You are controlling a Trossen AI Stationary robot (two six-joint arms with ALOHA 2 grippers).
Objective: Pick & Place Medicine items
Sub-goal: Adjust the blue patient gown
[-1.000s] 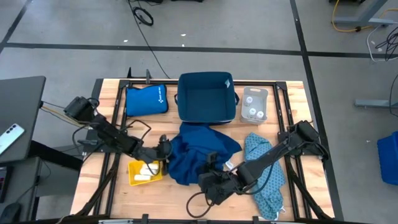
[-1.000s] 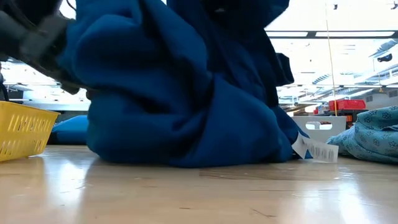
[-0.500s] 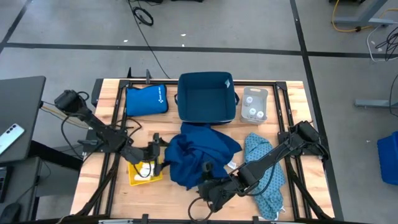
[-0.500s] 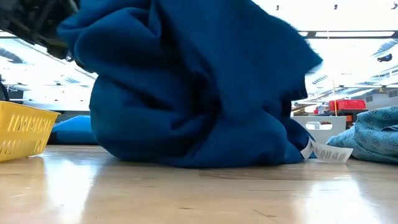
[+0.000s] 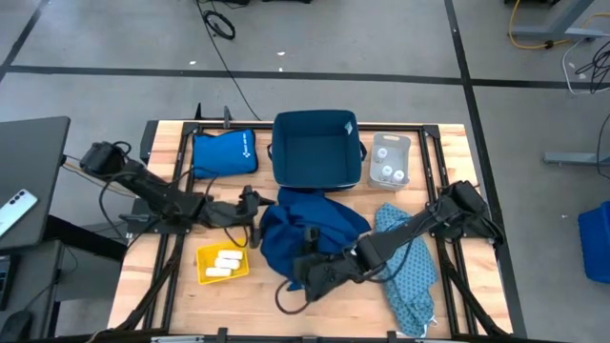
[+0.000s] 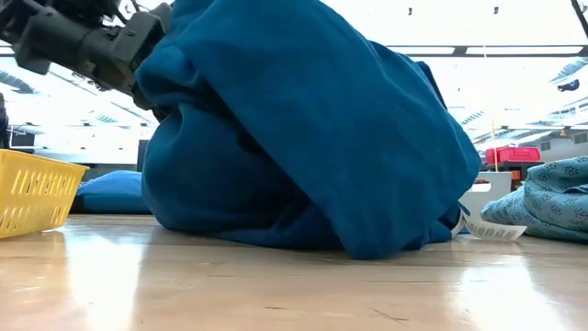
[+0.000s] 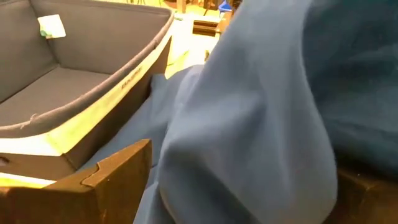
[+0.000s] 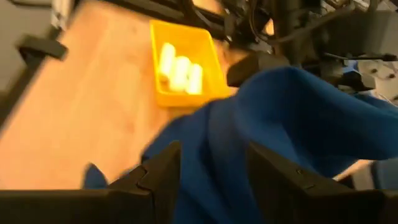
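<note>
The medicine items (image 5: 225, 263), three pale packs side by side, sit in the yellow tray (image 5: 205, 271) near the table's (image 5: 162, 286) front-left edge, with bare wood all round it and the dark blue cloth (image 5: 307, 229) just to its right. Left tool (image 5: 250, 208) hangs wide open and empty at the cloth's left edge, just behind the tray, while the right tool (image 5: 307, 269) sits at the cloth's front edge with its fingers (image 8: 163, 168) around a fold, partly open. Behind are a blue pouch (image 5: 225, 152), blue bin (image 5: 316, 149) and clear box (image 5: 390, 160) along the back edge, and a patterned cloth (image 5: 412, 267) drapes toward the front-right corner.
</note>
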